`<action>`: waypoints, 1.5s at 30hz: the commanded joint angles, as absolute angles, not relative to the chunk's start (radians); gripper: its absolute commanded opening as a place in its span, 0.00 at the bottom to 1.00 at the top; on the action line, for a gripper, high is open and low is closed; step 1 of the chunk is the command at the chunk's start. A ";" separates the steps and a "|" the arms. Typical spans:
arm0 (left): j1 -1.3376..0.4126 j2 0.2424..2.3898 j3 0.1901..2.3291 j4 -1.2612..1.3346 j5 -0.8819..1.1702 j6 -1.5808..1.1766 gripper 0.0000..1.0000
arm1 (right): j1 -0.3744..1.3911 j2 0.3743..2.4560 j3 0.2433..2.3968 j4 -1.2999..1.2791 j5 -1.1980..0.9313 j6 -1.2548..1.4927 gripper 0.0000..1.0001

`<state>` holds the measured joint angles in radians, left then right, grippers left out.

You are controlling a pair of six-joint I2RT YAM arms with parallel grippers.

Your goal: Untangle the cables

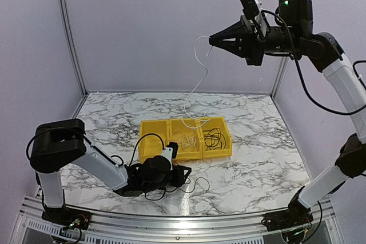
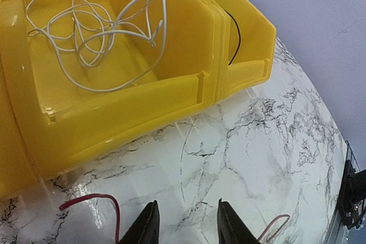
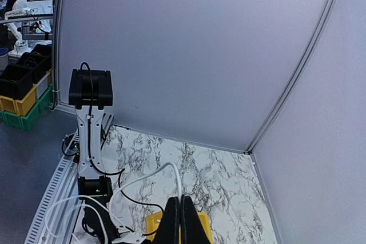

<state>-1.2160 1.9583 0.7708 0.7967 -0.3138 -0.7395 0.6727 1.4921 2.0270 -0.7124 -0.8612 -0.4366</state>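
My right gripper (image 1: 212,40) is raised high over the table and shut on a white cable (image 1: 198,78) that hangs down into the yellow bin (image 1: 153,127). In the right wrist view the white cable (image 3: 150,176) curves away from the closed fingertips (image 3: 182,203). The bin's middle compartment holds white cables (image 1: 184,138) and its right compartment black cables (image 1: 214,138). My left gripper (image 1: 186,176) is low on the table in front of the bin, open and empty (image 2: 185,210). A red cable (image 2: 97,200) lies beside its fingers. Thin black and red loops (image 1: 197,186) lie on the table by it.
White cables (image 2: 97,32) lie tangled in the bin compartment in the left wrist view, with a black cable (image 2: 235,38) in the compartment next to it. Grey panel walls (image 1: 171,21) enclose the marble table (image 1: 263,152). A metal rail (image 1: 171,221) runs along the near edge.
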 commanded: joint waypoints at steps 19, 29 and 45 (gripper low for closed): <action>-1.218 1.599 0.403 0.911 -0.469 -0.776 0.46 | 0.564 1.583 1.658 -0.486 -0.807 -0.404 0.00; -1.218 1.536 0.317 0.911 -0.522 -0.817 0.47 | 0.509 1.867 1.615 -0.387 -0.853 -0.347 0.00; -1.216 1.558 0.339 0.894 -0.531 -0.800 0.50 | 0.531 2.006 1.559 -0.458 -0.616 -0.388 0.00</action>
